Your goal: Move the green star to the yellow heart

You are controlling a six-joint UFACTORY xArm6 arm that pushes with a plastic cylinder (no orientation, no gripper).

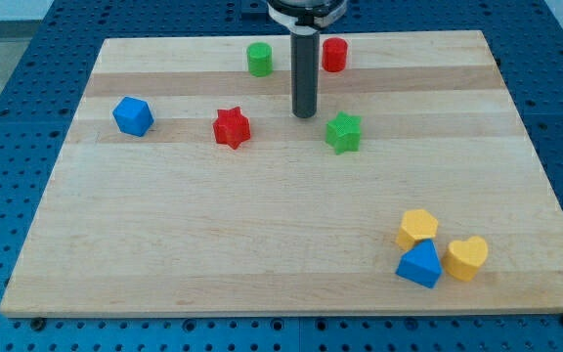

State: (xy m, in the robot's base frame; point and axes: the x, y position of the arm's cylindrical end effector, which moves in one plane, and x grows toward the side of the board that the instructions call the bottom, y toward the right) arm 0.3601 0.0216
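Pincer there is none: the rod's tip [305, 114] rests just left and far of the green star [343, 132]. Pushing from that far-left side should drive it right and nearer, toward the yellow heart [467, 256], skirting the yellow hexagon [417, 227].

My tip [305, 113] just left of, slightly beyond green star [343, 132]; red star [231, 127] further left; yellow heart [467, 256] near right corner.
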